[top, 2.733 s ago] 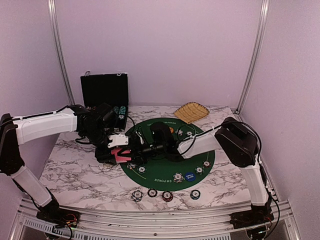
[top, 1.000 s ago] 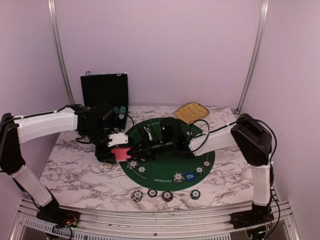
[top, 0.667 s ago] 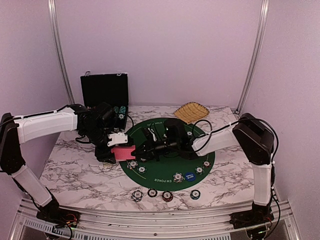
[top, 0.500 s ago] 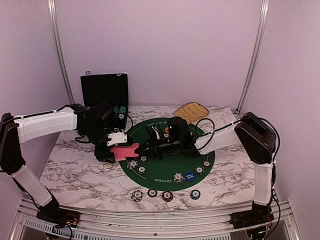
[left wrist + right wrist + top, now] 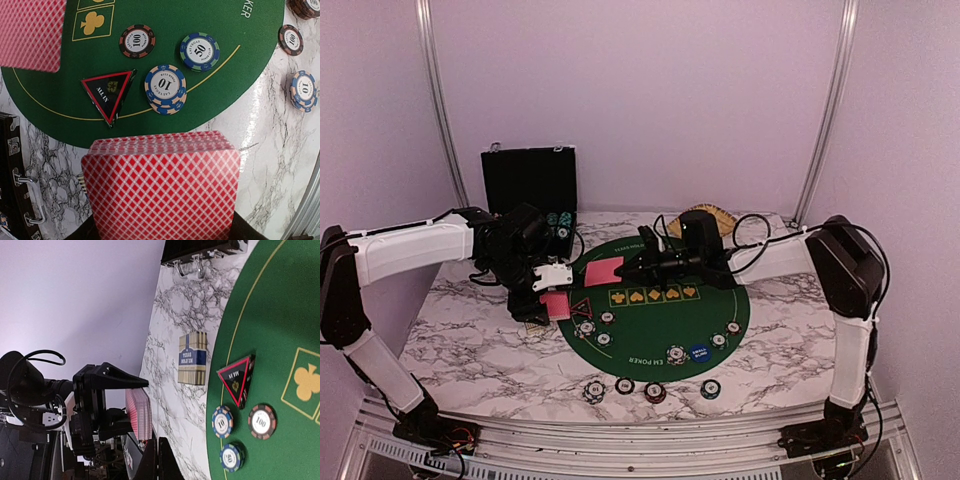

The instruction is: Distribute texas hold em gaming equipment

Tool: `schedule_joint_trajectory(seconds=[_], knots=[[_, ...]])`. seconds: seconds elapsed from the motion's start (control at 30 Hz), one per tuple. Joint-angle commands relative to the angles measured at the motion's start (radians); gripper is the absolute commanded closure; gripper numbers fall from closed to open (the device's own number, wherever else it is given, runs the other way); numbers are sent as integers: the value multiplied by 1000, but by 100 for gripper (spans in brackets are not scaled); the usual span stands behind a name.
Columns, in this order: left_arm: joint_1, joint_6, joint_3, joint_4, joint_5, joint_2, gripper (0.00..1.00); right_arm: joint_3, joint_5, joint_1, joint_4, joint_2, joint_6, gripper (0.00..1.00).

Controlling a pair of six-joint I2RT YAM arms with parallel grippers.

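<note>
Card deck (image 5: 160, 192) masks the left gripper (image 5: 555, 297) clamping it; right gripper (image 5: 629, 268) pinches one card (image 5: 603, 271), face unseen.

Marble table (image 5: 470, 350) — green mat (image 5: 650, 330), chips (image 5: 655, 392), black case (image 5: 529, 180)

Red-backed card deck (image 5: 160, 185) raised, single card (image 5: 603, 271) above green mat (image 5: 650, 322), striped chips (image 5: 165, 89), triangular marker (image 5: 109, 92) flat

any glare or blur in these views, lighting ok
Top external: even purplish light, soft shadows, sharp. Left wrist: white glare on the marble table right of the card deck; 10 chip readable. Right wrist: view lies sideways, 100 chip sharp.
</note>
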Motion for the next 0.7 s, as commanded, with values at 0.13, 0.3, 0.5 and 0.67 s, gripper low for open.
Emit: schedule_joint_trajectory(seconds=[0.13, 0.3, 0.5, 0.67], knots=[[5, -9, 2, -37, 13, -29, 87, 266, -9, 0, -108, 212, -45, 100], [5, -9, 4, -41, 15, -34, 87, 405, 10, 2, -149, 332, -49, 100], [5, -11, 4, -42, 18, -31, 87, 570, 33, 4, -224, 451, -73, 100], [5, -9, 7, -43, 24, -27, 87, 655, 52, 11, -254, 522, -69, 100]])
